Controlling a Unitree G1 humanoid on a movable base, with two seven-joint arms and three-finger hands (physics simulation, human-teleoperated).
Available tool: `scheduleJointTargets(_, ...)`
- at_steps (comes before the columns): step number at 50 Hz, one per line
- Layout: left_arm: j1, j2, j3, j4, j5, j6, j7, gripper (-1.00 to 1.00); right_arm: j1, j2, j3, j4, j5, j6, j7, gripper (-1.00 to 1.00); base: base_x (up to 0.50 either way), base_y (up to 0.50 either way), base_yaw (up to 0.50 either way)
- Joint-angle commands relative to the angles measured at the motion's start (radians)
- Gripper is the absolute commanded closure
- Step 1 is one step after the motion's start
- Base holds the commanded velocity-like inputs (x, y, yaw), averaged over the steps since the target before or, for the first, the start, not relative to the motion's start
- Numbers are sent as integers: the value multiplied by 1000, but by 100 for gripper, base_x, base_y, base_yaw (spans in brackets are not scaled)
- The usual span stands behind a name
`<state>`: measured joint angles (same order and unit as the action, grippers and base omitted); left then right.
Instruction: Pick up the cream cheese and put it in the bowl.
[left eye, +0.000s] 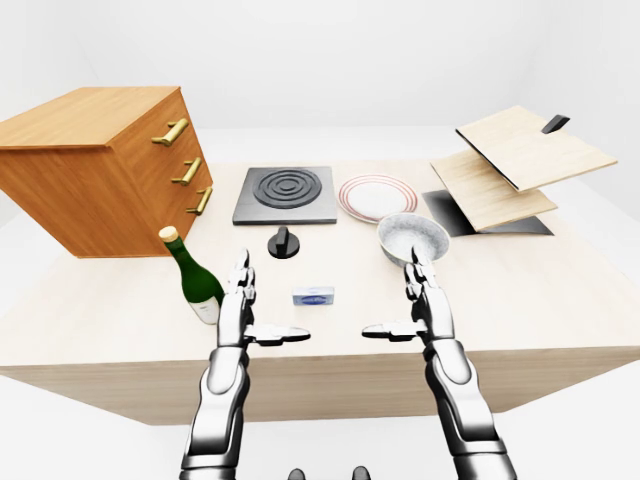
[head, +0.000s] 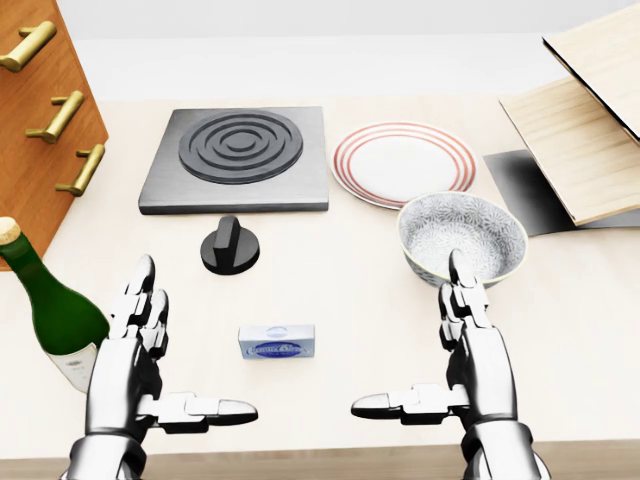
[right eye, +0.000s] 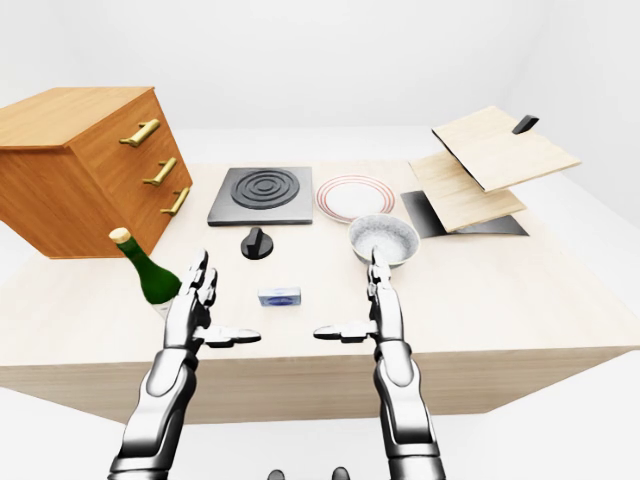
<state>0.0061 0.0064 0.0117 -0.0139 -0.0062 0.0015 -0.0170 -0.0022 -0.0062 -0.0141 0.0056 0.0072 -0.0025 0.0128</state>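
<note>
A small white and blue cream cheese box (head: 277, 341) lies flat on the pale wooden table (head: 340, 300), between my two hands. The grey patterned bowl (head: 462, 240) stands to its upper right, empty. My left hand (head: 165, 375) hovers left of the box, fingers straight and thumb pointing inward, open. On the other side my right hand (head: 440, 370) mirrors it just below the bowl, also open. Neither hand touches the box.
A green wine bottle (head: 52, 312) leans just left of my left hand. Above the box sit a black knob (head: 230, 246), a dark stove plate (head: 240, 158) and a red-rimmed plate (head: 403, 163). A wooden drawer cabinet (left eye: 100, 165) is at left, wooden boards (left eye: 520, 165) at right.
</note>
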Motion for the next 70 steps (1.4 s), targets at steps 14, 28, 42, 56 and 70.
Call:
scheduleJointTargets(14, 19, 11, 22, -50, -10, 13, -36, -100, -15, -8, -14, 37, 8, 6, 16, -100, 0, 0, 0)
scheduleJointTargets(28, 24, 11, 22, -63, -12, 23, -40, -100, -18, -8, -11, 44, 6, 9, 16, -100, 0, -37, 0)
scheduleJointTargets(42, 24, 14, 31, -55, -11, 18, -41, -100, -6, -6, -9, 25, 6, -3, 15, -100, 0, -25, 0)
scheduleJointTargets(56, -54, 16, 6, -215, 48, 86, -16, -100, -111, -44, -59, -170, 32, 90, 15, -100, 0, 0, 0)
scheduleJointTargets(70, -180, 42, 41, -223, 57, 86, -6, -100, -227, -97, -118, -200, 73, 90, 3, -100, 0, 0, 0)
